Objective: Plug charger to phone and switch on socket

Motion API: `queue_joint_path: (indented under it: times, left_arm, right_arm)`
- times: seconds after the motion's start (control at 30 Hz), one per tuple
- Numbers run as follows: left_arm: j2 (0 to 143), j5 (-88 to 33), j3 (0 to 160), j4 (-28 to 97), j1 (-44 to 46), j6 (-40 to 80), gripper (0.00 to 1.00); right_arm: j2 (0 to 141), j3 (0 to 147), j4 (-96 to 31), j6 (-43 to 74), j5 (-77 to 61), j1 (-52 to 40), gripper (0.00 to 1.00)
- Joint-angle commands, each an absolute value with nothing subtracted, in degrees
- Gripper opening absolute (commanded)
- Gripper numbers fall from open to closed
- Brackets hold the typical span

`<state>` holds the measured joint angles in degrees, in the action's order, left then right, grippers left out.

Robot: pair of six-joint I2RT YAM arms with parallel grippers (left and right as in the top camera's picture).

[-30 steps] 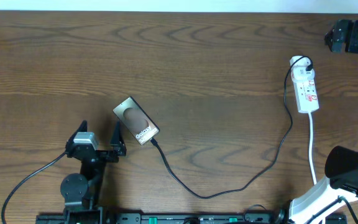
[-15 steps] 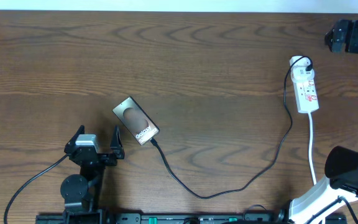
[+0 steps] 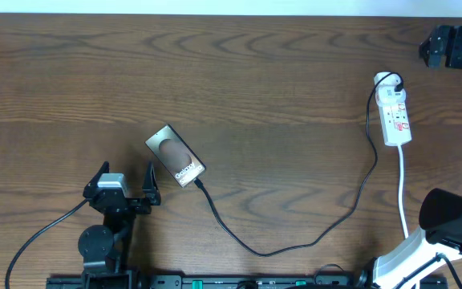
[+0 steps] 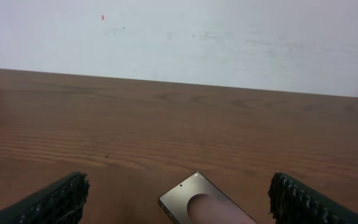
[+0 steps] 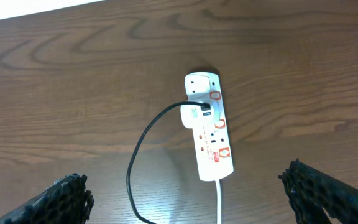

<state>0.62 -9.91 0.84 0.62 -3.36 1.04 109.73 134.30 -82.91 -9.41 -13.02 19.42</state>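
Note:
The phone (image 3: 175,156) lies flat and slanted on the table, left of centre. It also shows in the left wrist view (image 4: 207,205). The charger (image 3: 295,241), a thin black cable, runs from the phone's near-right end in a loop to the socket (image 3: 395,112). The socket is a white strip at the far right, and the charger's white plug sits in it (image 5: 194,115). My left gripper (image 3: 127,172) is open and empty, just in front and left of the phone. My right gripper (image 3: 443,46) is open and empty, beyond the socket.
The socket's white cord (image 3: 402,193) runs toward the front right, past my right arm's base (image 3: 455,221). A thick black arm cable (image 3: 38,233) trails front left. A white wall (image 4: 179,31) rises behind the table's far edge.
My left gripper has drawn back a little toward the table's front edge, away from the phone, then held still. The phone, charger, socket and right arm have not moved.

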Motion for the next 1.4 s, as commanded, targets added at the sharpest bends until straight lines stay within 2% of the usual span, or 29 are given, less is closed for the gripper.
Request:
queue_joint_path:
  times: [0.0,0.97,1.17,1.3,1.37]
  left_arm:
    - [0.38,-10.22,0.23,3.2,-3.62,0.21,0.93]
    - [0.62,-10.22,0.23,3.2,-3.62,0.21,0.93]
    - [0.62,-10.2,0.23,3.2,-3.62,0.21,0.93]
    - [0.62,-10.2,0.23,3.2,-3.62,0.21,0.93]
    - [0.62,-10.22,0.23,3.2,-3.62,0.21,0.93]
  right_arm:
    - [109.82,134.5,-83.0,-8.82,-12.99,19.44,0.99]
    - [109.8,134.28,-81.32,-8.73,-14.39,19.4,0.99]
    - [109.69,131.59,-66.52,-8.58,-28.38,16.12,0.99]
    - [108.51,127.0,-56.12,-8.6,-28.58,11.81,0.99]
    - [104.9,119.17,-46.7,-8.6,-25.41,7.07,0.99]
